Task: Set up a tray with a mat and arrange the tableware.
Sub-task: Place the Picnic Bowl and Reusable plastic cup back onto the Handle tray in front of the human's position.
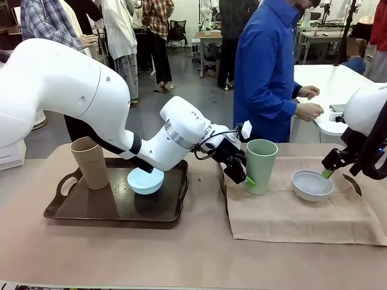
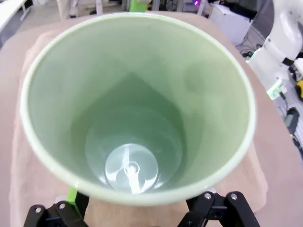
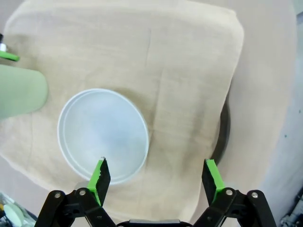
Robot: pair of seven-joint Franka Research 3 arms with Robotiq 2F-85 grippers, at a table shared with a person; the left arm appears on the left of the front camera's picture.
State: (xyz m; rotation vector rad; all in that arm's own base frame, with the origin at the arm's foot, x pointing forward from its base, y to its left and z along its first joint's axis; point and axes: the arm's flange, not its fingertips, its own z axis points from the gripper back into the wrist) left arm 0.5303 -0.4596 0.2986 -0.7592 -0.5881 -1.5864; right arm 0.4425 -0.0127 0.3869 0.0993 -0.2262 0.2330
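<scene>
A dark tray [image 1: 72, 208] at the left carries a tan cup [image 1: 91, 163] and a light blue bowl [image 1: 145, 180]. To the right lies a beige mat [image 1: 290, 214] [image 3: 180, 61] with a pale green cup [image 1: 261, 166] [image 2: 137, 104] and a white bowl [image 1: 311, 184] [image 3: 102, 135] standing on it. My left gripper [image 1: 243, 173] [image 2: 137, 208] is open, low at the green cup's left side, its fingers [image 2: 71, 198] either side of the cup's foot. My right gripper [image 1: 334, 167] [image 3: 155, 172] hangs open just above the white bowl's right rim, one fingertip over the rim, the other over the mat.
A dark curved edge [image 3: 226, 127] [image 1: 354, 184] pokes out from under the mat's right side. A person in a blue coat [image 1: 266, 72] stands at the far side, turned toward a white table [image 1: 329, 90]. The brown tabletop [image 1: 181, 254] in front is bare.
</scene>
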